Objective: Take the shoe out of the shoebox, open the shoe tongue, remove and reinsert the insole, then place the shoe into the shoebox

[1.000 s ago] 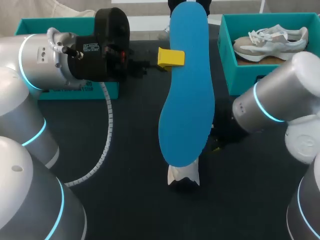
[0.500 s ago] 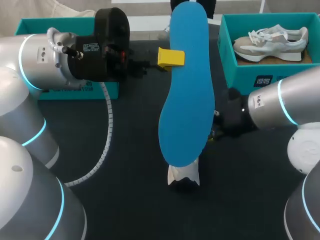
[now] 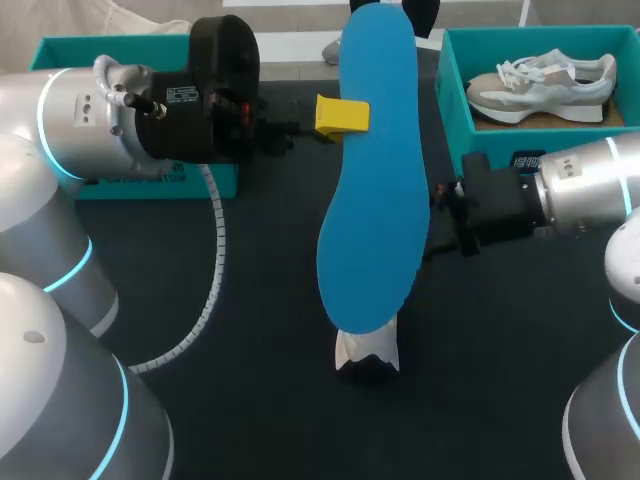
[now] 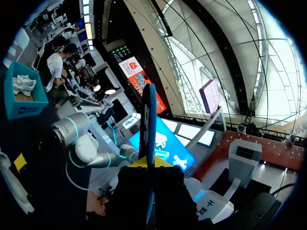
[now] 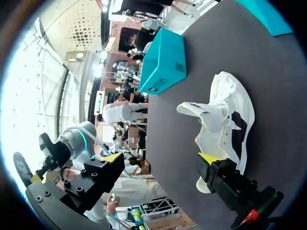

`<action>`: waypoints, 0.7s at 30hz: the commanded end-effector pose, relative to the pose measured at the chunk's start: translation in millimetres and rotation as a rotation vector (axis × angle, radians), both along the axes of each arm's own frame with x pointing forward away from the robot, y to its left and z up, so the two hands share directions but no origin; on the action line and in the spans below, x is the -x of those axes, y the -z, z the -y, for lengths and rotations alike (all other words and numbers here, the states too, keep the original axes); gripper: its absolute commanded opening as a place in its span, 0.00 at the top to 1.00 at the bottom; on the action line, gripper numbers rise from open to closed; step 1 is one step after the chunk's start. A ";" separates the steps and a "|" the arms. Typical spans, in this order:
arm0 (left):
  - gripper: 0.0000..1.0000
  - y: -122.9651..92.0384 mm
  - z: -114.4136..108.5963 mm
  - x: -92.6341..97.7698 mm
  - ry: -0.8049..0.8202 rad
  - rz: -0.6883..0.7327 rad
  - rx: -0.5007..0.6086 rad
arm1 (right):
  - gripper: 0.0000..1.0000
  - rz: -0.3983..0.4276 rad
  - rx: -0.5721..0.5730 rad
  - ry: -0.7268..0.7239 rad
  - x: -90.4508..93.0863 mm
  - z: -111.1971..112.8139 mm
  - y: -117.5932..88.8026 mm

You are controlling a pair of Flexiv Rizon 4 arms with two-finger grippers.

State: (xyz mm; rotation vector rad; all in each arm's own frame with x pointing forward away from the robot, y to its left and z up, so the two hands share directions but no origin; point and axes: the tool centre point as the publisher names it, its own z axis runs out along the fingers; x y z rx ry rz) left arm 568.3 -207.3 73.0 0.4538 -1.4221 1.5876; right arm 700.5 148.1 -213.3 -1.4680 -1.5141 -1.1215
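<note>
The left gripper (image 3: 342, 115) was clamped tight on the insole (image 3: 375, 180) — a long, flat, smooth blue piece shaped like a foot. It stood on edge between the yellow tips and stuck out far past them. The right gripper (image 5: 160, 160) had its fingers spread wide and held nothing. Just ahead of one of its fingers lay the shoe (image 5: 223, 122), white and soft-looking, with its tongue pulled open and a white inside. The shoe rested on the table (image 3: 260, 300), which was dark and dull, not shiny. Past the shoe sat a teal box (image 5: 165, 60) with flat sides. Back beside the right arm was the teal shoebox (image 3: 490, 145) — a second pale shoe (image 3: 540, 80) with white laces lay in it.
</note>
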 end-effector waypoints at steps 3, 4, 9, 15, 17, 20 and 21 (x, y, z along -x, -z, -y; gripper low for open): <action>1.00 1.7 -0.2 1.3 -0.002 -0.001 0.002 | 0.00 0.019 -0.203 -0.015 3.5 21.7 -16.2; 1.00 1.7 -0.2 1.3 -0.002 -0.001 0.002 | 0.00 0.018 -0.202 -0.018 3.3 23.2 -17.7; 1.00 1.7 -0.2 1.3 -0.002 -0.001 0.002 | 0.00 0.012 -0.212 0.022 -0.6 29.5 -23.8; 1.00 1.7 -0.2 1.3 -0.002 -0.001 0.002 | 0.00 0.012 -0.212 0.022 -0.6 29.5 -23.8; 1.00 1.7 -0.2 1.3 -0.002 -0.001 0.002 | 0.00 0.012 -0.212 0.022 -0.6 29.5 -23.8; 1.00 1.7 -0.2 1.3 -0.002 -0.001 0.002 | 0.00 0.012 -0.212 0.022 -0.6 29.5 -23.8; 1.00 1.7 -0.2 1.3 -0.002 -0.001 0.002 | 0.00 0.012 -0.212 0.022 -0.6 29.5 -23.8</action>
